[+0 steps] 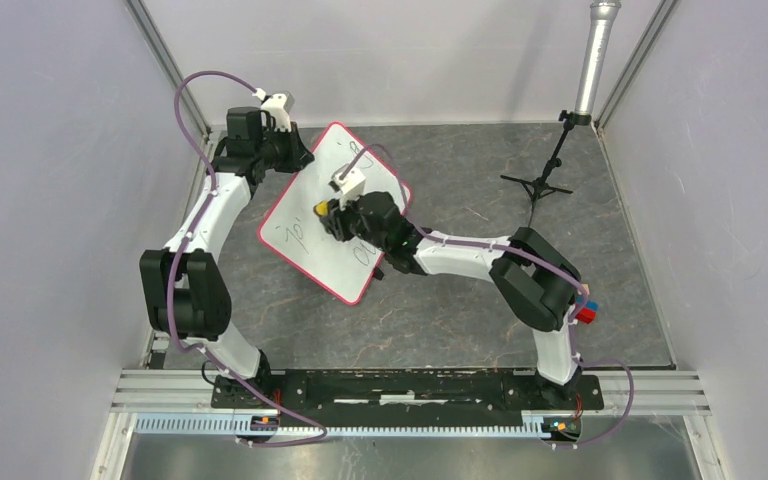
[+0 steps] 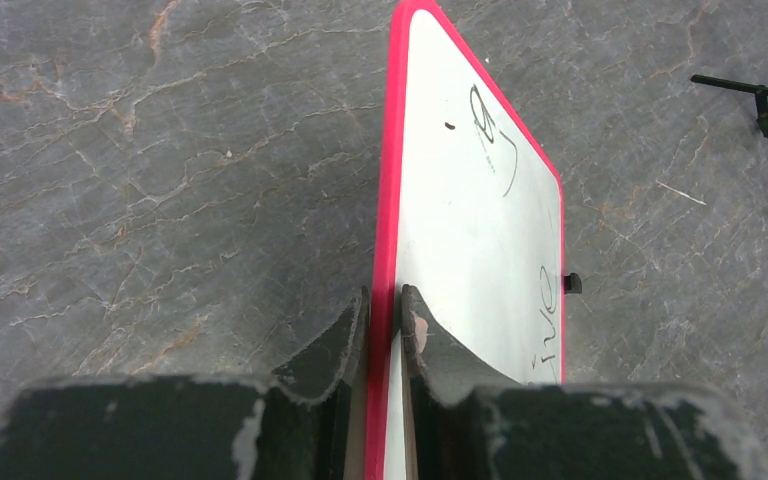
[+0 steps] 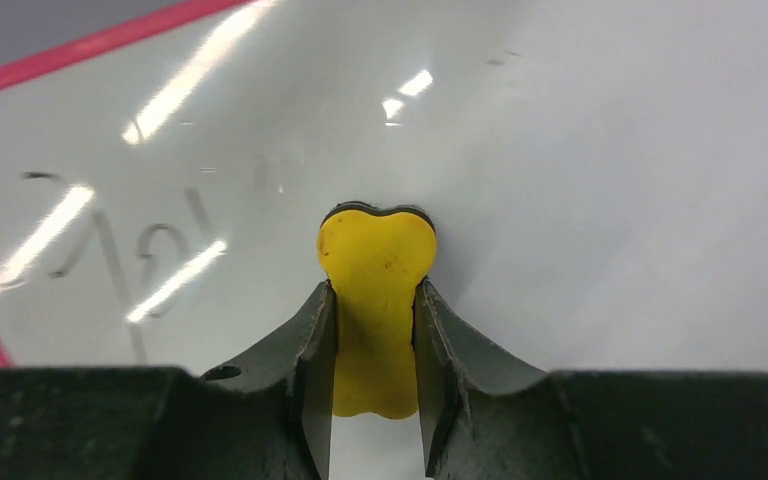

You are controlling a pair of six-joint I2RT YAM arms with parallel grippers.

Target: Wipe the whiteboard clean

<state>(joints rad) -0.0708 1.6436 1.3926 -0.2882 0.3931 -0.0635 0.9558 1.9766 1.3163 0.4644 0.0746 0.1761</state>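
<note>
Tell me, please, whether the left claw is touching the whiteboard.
Touching. The left wrist view shows the left claw clamped on the red edge of the whiteboard, one finger on each side.

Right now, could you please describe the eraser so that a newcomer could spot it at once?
Find the red-rimmed whiteboard left of centre over the grey table, its far edge clamped by the left tool. Over its middle the right tool grips the eraser: small, waisted, the only yellow thing against the white.

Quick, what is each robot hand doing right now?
Left gripper: shut on the whiteboard edge.
Right gripper: shut on the yellow eraser.
</note>
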